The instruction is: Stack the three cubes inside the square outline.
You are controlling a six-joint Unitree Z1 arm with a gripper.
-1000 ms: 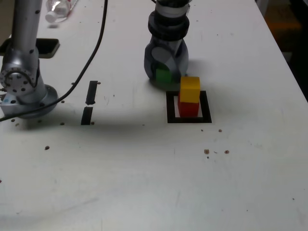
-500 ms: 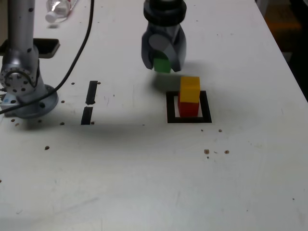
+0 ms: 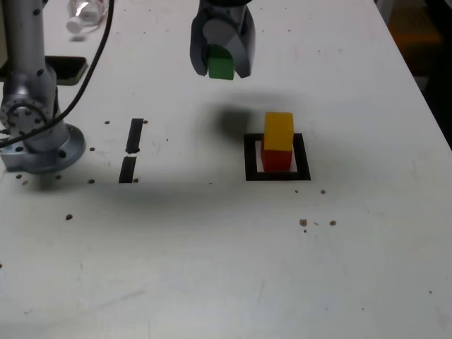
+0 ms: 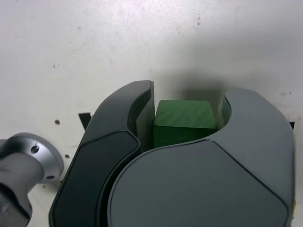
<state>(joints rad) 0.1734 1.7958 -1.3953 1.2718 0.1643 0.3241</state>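
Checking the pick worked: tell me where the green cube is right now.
The green cube is clamped in the end effector, raised off the table, up and toward the exterior view's left of the yellow-on-red stack.

1. We see a robotics lab or test bench: a plain white table (image 3: 212, 268), scuffed and dotted with small dark crumbs.
2. A silver robot arm base (image 3: 32, 120) is mounted on the tabletop, a black cable (image 3: 85, 67) trailing past it.
3. Black tape marks the surface: a square outline (image 3: 277, 157) and two short strips (image 3: 131, 150).
4. A plastic bottle (image 3: 86, 13) and a dark flat object (image 3: 60, 68) lie at the far edge.
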